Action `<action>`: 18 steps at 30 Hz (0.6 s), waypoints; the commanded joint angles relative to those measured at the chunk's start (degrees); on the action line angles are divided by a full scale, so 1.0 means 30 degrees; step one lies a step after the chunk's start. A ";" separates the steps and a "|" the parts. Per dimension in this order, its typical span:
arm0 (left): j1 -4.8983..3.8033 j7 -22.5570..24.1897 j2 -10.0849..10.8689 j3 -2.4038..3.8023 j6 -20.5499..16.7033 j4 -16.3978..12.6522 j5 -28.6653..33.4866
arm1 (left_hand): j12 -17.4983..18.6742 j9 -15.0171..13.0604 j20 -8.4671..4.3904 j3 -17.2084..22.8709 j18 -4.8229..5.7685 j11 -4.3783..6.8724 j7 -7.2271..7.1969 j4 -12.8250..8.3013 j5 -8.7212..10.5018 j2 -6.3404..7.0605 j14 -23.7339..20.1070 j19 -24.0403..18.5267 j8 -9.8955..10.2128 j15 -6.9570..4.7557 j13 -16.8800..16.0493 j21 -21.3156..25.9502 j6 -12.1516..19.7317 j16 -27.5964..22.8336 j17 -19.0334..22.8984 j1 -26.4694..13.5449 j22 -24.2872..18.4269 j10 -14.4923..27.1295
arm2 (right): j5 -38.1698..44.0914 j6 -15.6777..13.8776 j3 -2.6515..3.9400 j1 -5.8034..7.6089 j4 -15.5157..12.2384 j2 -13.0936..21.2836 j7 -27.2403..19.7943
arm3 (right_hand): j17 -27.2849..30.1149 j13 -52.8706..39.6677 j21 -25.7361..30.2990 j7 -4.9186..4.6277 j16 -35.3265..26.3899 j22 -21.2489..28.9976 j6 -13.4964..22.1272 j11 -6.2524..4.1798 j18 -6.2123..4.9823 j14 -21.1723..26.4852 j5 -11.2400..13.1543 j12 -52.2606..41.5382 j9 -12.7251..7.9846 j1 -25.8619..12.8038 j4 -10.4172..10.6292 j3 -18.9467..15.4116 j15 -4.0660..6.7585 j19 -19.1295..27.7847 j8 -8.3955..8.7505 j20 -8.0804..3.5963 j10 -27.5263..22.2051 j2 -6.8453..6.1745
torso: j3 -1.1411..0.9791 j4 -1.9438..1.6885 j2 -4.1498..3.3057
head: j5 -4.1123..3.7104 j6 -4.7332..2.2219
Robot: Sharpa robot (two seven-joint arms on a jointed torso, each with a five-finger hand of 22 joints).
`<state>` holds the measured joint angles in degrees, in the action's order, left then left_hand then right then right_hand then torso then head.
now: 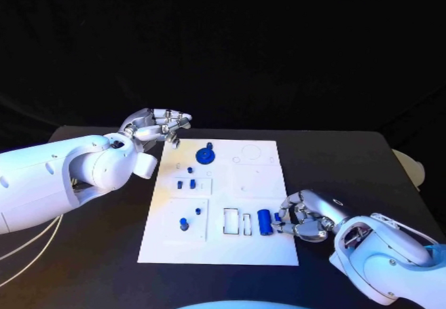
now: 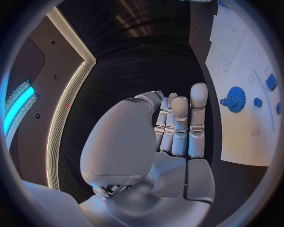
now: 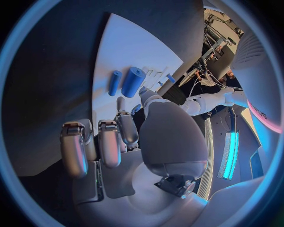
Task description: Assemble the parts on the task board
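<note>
At lower right of the head frame, the right robot hand (image 1: 304, 218) curls at the board's (image 1: 249, 250) edge, fingertips by the blue cylinder (image 1: 265, 222) and a thinner peg (image 1: 278, 220); whether it pinches either I cannot tell. The left robot hand (image 1: 157, 130) hangs at upper left over the dark surface (image 1: 92, 259), fingers straight and close together, holding nothing. Best to grip the cylinder squarely and keep it level. No legible writing shows.
</note>
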<state>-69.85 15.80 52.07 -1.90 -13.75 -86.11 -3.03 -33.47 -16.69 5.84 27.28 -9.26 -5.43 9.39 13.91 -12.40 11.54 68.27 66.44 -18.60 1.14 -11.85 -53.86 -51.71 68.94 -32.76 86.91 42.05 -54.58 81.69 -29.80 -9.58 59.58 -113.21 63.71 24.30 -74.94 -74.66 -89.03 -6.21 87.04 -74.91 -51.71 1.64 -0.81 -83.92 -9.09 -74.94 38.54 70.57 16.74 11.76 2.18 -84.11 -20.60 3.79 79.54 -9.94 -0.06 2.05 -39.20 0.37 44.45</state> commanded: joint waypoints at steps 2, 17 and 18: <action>-0.0009 0.0116 0.0036 0.0011 0.0312 -0.0067 0.0096 | -0.0070 -0.0017 0.0054 0.0101 -0.0163 0.0011 0.0022 0.0030 -0.0053 -0.0003 -0.0139 -0.0105 -0.0013 -0.0036 -0.0026 0.0102 0.0054 -0.0041 0.0026 -0.0119 0.0006 0.0119 | 0.1459 -0.0570 0.0003 -0.0120 0.0143 -0.0341 0.1207 | -0.1930 0.0014 0.0004 -0.0055 0.0093 -0.4912 0.0339 0.0060 0.0196 -0.1456 -0.0108 0.0014 -0.0065 -0.0185 -0.0016 -0.0302 0.0004 -0.1844 0.0118 0.0007 -0.0107 0.0009 | 0.0022 -0.0019 0.0001 | 0.0047 -0.0036; -0.0009 0.0085 0.0089 0.0010 0.0384 -0.0023 0.0098 | -0.0095 -0.0031 0.0054 0.0118 -0.0164 0.0016 0.0015 0.0022 -0.0049 -0.0006 -0.0136 -0.0102 -0.0030 -0.0038 -0.0033 0.0111 0.0037 -0.0031 0.0020 -0.0150 0.0002 0.0116 | 0.1673 -0.0115 0.0004 -0.0417 0.0616 -0.1328 0.1488 | -0.2072 -0.0138 -0.0149 -0.0028 0.0147 -0.4968 0.0150 0.0055 0.0231 -0.1476 -0.0263 -0.0093 -0.0080 -0.0607 0.0022 -0.0786 -0.0010 -0.1900 0.0089 0.0035 -0.0061 0.0230 | 0.0023 -0.0006 -0.0005 | 0.0233 0.0106; -0.0009 0.0079 0.0092 0.0010 0.0391 -0.0028 0.0098 | -0.0095 -0.0031 0.0054 0.0118 -0.0164 0.0016 0.0015 0.0022 -0.0049 -0.0006 -0.0136 -0.0102 -0.0030 -0.0038 -0.0033 0.0111 0.0037 -0.0031 0.0020 -0.0150 0.0002 0.0116 | 0.1696 -0.0092 0.0004 -0.0443 0.0672 -0.1426 0.1511 | -0.2075 -0.0141 -0.0159 -0.0026 0.0149 -0.4972 0.0143 0.0054 0.0233 -0.1476 -0.0281 -0.0092 -0.0083 -0.0643 0.0021 -0.0824 -0.0010 -0.1904 0.0091 0.0035 -0.0063 0.0247 | 0.0027 -0.0009 -0.0009 | 0.0239 0.0107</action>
<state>-69.85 15.78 52.40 -1.90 -13.65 -86.05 -3.02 -33.46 -16.74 5.84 27.28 -9.26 -5.43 9.40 13.91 -12.40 11.55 68.27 66.44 -18.60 1.14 -11.90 -53.86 -51.71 68.94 -32.76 86.91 42.06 -54.58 85.46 -30.80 -9.55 58.35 -111.35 59.69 27.85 -74.92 -74.95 -89.31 -6.35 87.26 -74.90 -50.95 1.64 -0.81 -83.92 -9.67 -74.94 38.34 69.08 16.73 9.68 2.18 -84.11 -20.60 3.79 79.54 -9.22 0.03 2.04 -39.18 1.03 44.74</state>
